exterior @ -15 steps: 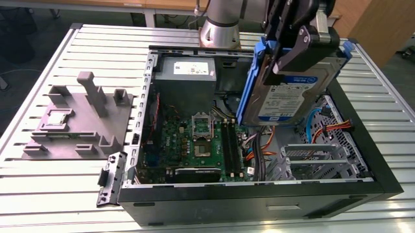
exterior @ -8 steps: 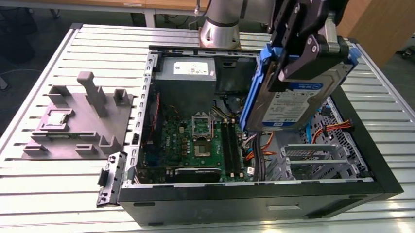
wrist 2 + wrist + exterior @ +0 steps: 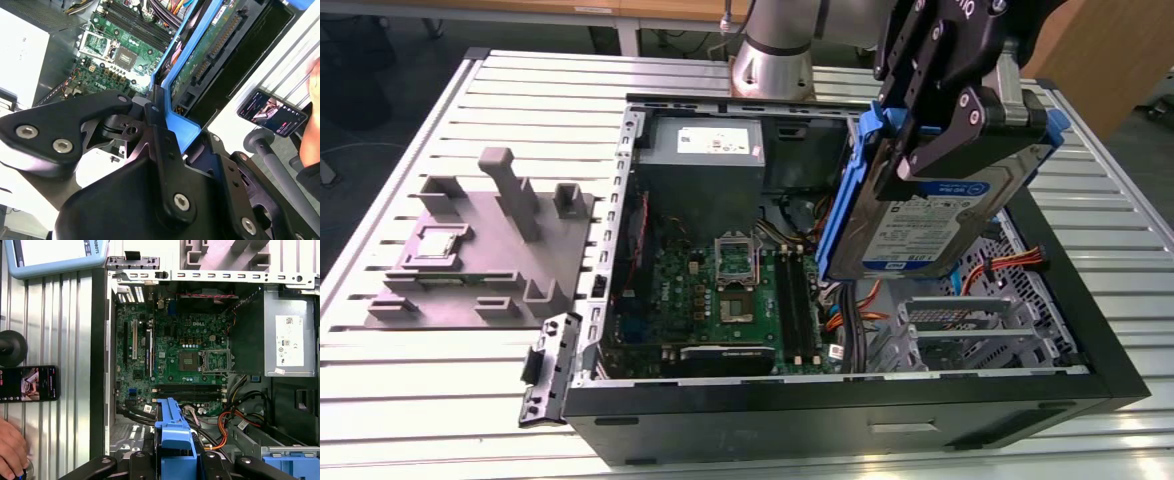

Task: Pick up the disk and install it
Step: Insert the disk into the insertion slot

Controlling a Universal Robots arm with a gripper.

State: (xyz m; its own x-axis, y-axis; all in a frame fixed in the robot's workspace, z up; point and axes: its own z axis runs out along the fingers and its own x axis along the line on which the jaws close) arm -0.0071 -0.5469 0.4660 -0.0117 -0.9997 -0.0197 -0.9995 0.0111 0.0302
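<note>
Gripping the disk (image 3: 918,228) by its blue carrier frame (image 3: 843,200), the tool (image 3: 974,130) holds it tilted above the open computer case (image 3: 854,405), toward the exterior view's right, beside the green motherboard (image 3: 720,285). A grey stand (image 3: 494,235) rests on the tabletop (image 3: 427,400) outside the case, at the exterior view's left.
</note>
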